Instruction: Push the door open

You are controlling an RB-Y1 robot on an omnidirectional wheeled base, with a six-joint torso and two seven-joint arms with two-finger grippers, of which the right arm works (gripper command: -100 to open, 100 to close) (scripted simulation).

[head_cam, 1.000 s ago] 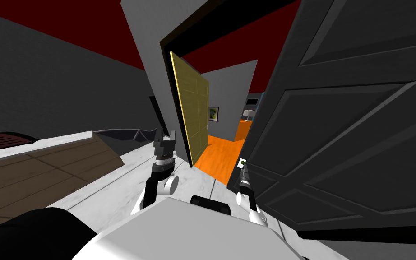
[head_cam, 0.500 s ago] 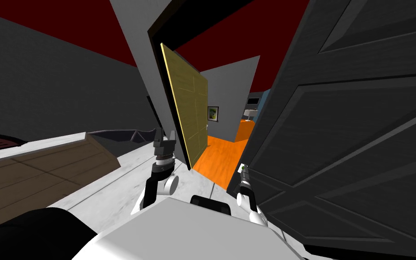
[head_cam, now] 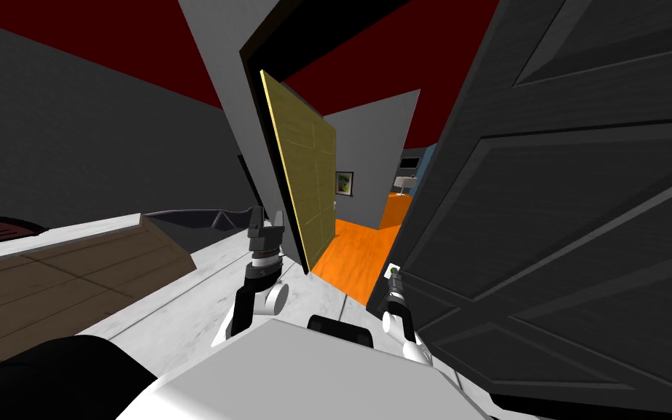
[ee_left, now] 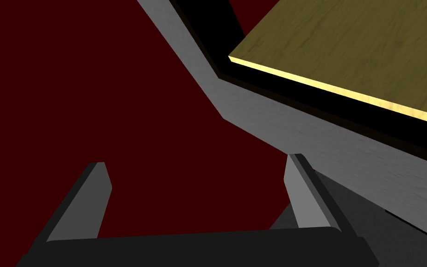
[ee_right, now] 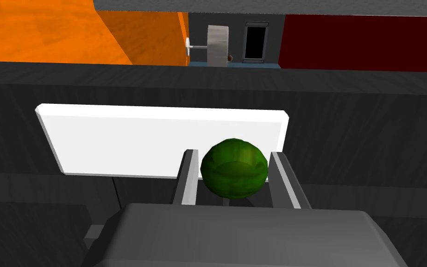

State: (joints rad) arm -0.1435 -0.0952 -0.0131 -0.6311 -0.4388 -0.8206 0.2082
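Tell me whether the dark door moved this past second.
Yes, slightly. The dark door has swung farther open, its free edge drawing away from the far grey wall; my head camera shifted too.

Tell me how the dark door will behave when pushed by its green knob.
The dark door is a broad panelled slab, so it will probably feel stiff and heavy, swinging as one piece. The green knob is round and glossy, so the right gripper, jaws pressing its sides, may slip or twist on it.
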